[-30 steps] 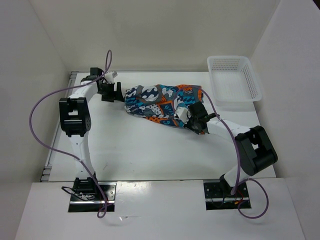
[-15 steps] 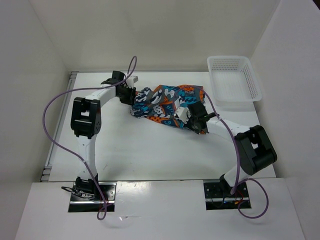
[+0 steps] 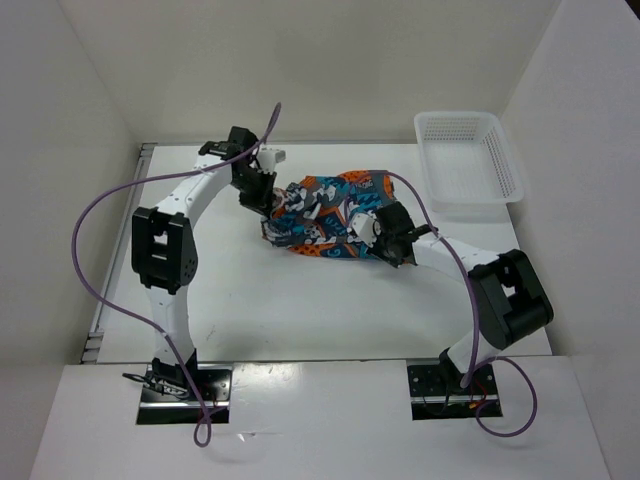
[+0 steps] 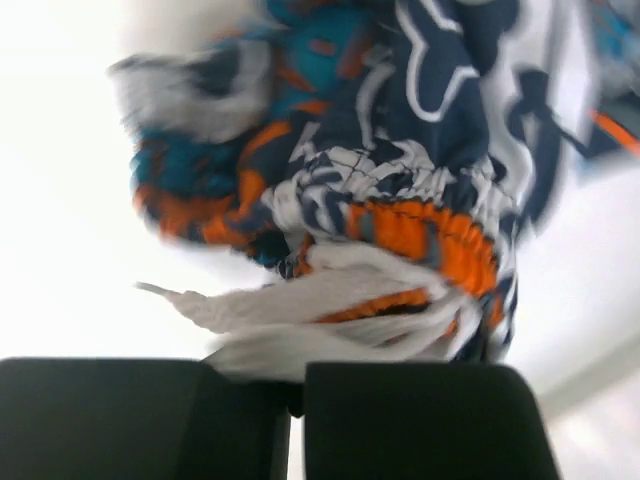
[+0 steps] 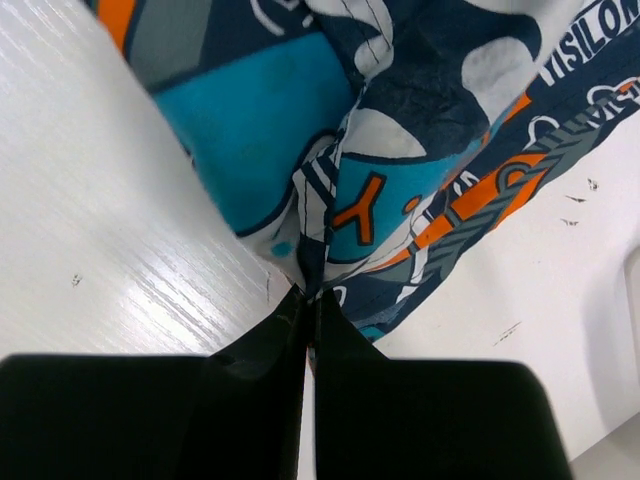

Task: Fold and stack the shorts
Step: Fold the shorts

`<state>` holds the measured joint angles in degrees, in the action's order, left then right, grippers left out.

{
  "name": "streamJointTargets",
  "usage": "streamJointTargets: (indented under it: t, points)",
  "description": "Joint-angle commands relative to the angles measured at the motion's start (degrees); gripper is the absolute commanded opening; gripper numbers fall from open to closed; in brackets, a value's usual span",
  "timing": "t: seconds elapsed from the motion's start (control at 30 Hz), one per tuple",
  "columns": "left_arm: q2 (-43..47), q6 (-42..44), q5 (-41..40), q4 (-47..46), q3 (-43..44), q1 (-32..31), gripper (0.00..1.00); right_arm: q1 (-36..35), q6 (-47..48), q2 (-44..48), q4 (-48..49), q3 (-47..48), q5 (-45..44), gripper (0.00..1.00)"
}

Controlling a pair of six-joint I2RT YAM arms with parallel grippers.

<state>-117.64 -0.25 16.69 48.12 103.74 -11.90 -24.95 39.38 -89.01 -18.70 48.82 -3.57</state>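
Observation:
The shorts (image 3: 325,215), in a teal, orange, white and dark grey patchwork print, lie bunched on the white table (image 3: 280,300) between my two arms. My left gripper (image 3: 262,196) is shut on the shorts' left end; in the left wrist view its jaws (image 4: 290,385) pinch the white drawstring and orange waistband (image 4: 420,235), and that picture is blurred. My right gripper (image 3: 375,238) is shut on the shorts' right edge, and the right wrist view shows a fold of fabric (image 5: 330,215) caught between the black fingertips (image 5: 310,300).
A white plastic mesh basket (image 3: 468,158) stands at the back right corner of the table. White walls enclose the table on the left, back and right. Purple cables loop from both arms.
The left gripper swung in from the back left and closed on the shorts' left end. The right gripper kept its grip and place.

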Motion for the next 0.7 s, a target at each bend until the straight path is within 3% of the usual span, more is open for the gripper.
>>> streamJointTargets:
  t: [0.0,0.03,0.07,0.3,0.67]
  points:
    - [0.3,0.3,15.1,20.4,2.1,-4.3,0.01,0.2,1.1,-1.4,0.9,3.0,1.3,0.0]
    - [0.3,0.3,19.7,22.0,0.8,-5.4,0.18,0.2,1.8,-1.4,1.4,3.6,1.3,0.0]
    - [-0.9,0.3,24.9,23.5,0.2,-6.5,0.28,0.2,1.8,-1.4,1.4,3.7,1.3,0.0]
    - [-1.8,0.3,30.9,26.0,-0.3,-14.3,0.6,0.2,2.5,-0.8,1.4,3.7,0.1,0.0]
    - [12.9,0.3,26.1,24.1,1.2,-7.7,0.68,0.2,4.0,0.3,1.4,-0.2,-0.4,0.0]
